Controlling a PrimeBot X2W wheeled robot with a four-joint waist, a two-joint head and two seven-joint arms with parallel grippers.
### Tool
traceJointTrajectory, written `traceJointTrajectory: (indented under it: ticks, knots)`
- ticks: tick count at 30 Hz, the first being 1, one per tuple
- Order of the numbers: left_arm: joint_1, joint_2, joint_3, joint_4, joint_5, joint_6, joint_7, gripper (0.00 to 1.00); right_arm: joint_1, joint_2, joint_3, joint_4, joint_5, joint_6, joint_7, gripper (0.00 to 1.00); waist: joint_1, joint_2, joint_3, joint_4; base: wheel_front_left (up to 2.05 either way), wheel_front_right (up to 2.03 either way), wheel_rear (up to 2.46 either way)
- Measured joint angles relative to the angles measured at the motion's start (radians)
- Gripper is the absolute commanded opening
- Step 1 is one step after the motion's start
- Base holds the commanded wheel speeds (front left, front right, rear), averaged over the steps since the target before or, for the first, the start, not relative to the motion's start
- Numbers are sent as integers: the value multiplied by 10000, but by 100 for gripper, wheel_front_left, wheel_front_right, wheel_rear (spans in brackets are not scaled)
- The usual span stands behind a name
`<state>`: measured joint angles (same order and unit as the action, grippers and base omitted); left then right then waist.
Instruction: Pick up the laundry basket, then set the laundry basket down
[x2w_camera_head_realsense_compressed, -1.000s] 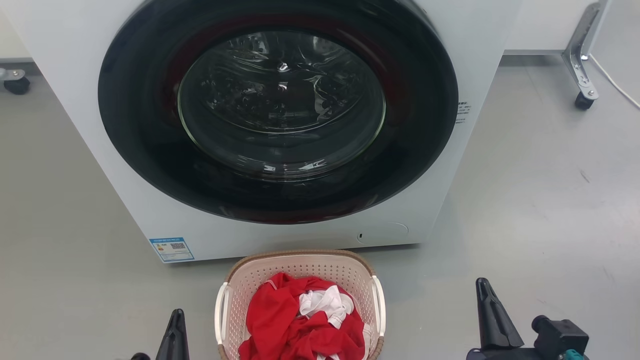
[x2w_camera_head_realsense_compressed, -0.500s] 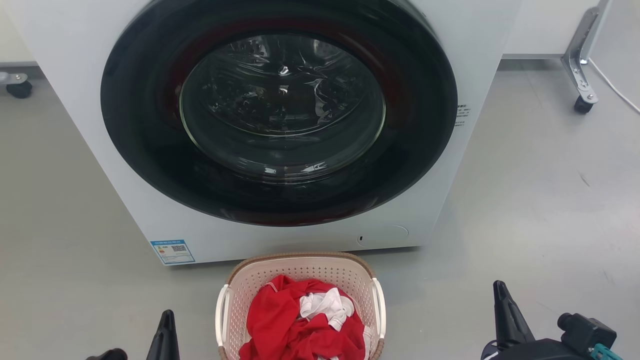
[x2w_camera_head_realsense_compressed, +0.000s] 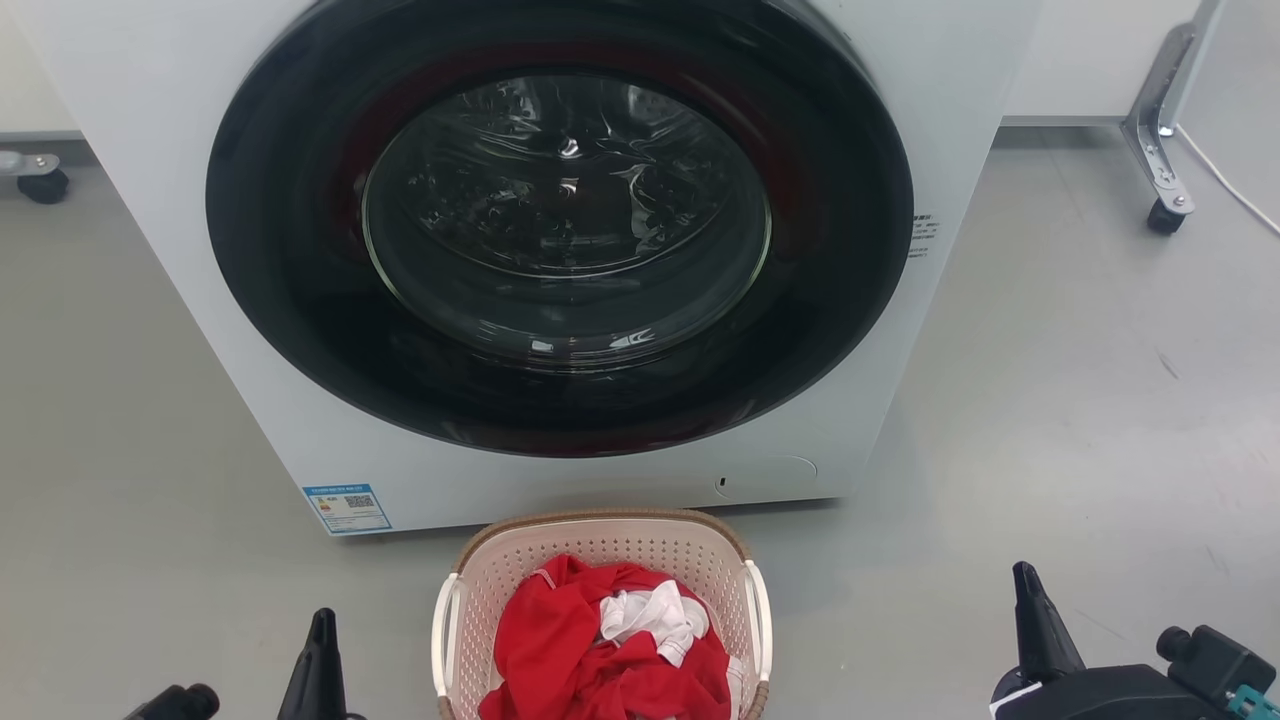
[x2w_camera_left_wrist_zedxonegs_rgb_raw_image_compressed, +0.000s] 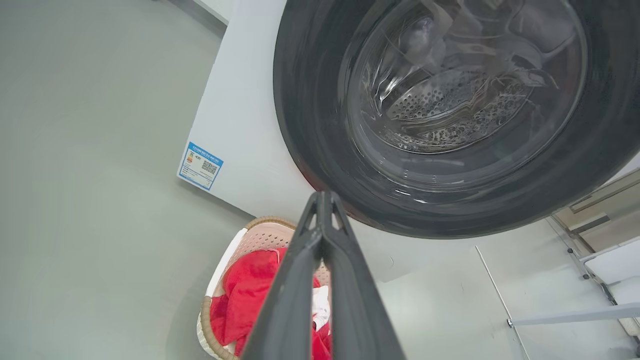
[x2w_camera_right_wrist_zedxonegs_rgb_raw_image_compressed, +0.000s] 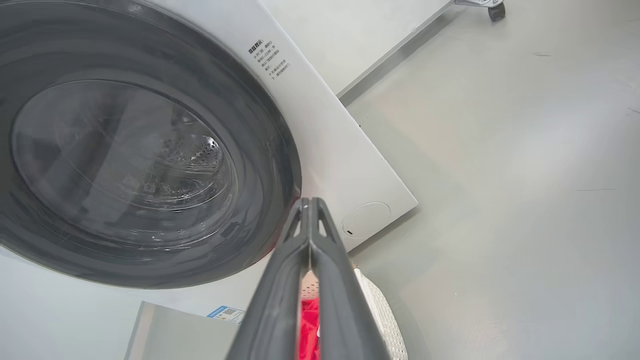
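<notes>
Grey, smooth floor (x2w_camera_head_realsense_compressed: 1080, 400) carries a white front-loading washing machine (x2w_camera_head_realsense_compressed: 130, 200) with a round, glossy dark door (x2w_camera_head_realsense_compressed: 260, 250) and a domed glass porthole (x2w_camera_head_realsense_compressed: 565, 215). The laundry basket (x2w_camera_head_realsense_compressed: 600, 545) stands on the floor just in front of the machine's lower edge, between the two grippers and apart from both. It is a small, rounded-rectangular tub of cream plastic. Its walls are perforated with regular rows of small holes, its rim (x2w_camera_head_realsense_compressed: 600, 517) is brown with a woven look, and a white handle (x2w_camera_head_realsense_compressed: 440, 635) sits on each side. Crumpled red fabric (x2w_camera_head_realsense_compressed: 560, 650) and a white cloth (x2w_camera_head_realsense_compressed: 655, 615) fill it. On the left gripper (x2w_camera_left_wrist_zedxonegs_rgb_raw_image_compressed: 322, 200) the jaws are together, tip to tip. On the right gripper (x2w_camera_right_wrist_zedxonegs_rgb_raw_image_compressed: 310, 205) the jaws are likewise together.
</notes>
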<state>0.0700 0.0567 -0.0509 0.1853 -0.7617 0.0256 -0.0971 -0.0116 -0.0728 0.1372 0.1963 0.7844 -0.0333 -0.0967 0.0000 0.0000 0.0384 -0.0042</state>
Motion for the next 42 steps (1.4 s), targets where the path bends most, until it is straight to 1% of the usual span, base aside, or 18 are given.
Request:
traceJointTrajectory:
  ticks: [1,2,8,12,15,26,42]
  knots:
    - [-52,-2,36,2,-102,-8,6,0,-1,6,-44,15,128,40,35,0,0,0,-6,1,0,0,0]
    - [-81,-4,79,23,-476,-86,96,0,-11,17,-125,40,443,84,94,0,2,0,-19,2,0,0,0]
    - [-228,-17,188,161,-1264,-184,345,0,-132,44,-407,125,1250,251,337,0,2,0,-57,6,0,0,0]
    - [-287,-25,318,247,-1856,-337,441,0,-211,67,-598,194,1814,337,445,0,1,0,-82,9,0,0,0]
    - [-344,-27,397,301,-2305,-360,579,0,-212,79,-729,286,2242,426,556,0,2,0,-101,12,0,0,0]
    - [-684,-36,663,485,-3791,-698,957,0,-399,130,-1239,443,3741,717,968,0,1,0,-170,19,0,0,0]
    - [-1070,-98,1047,803,-6098,-1062,1544,0,-568,217,-1969,734,5942,1122,1509,0,0,0,-270,31,0,0,0]
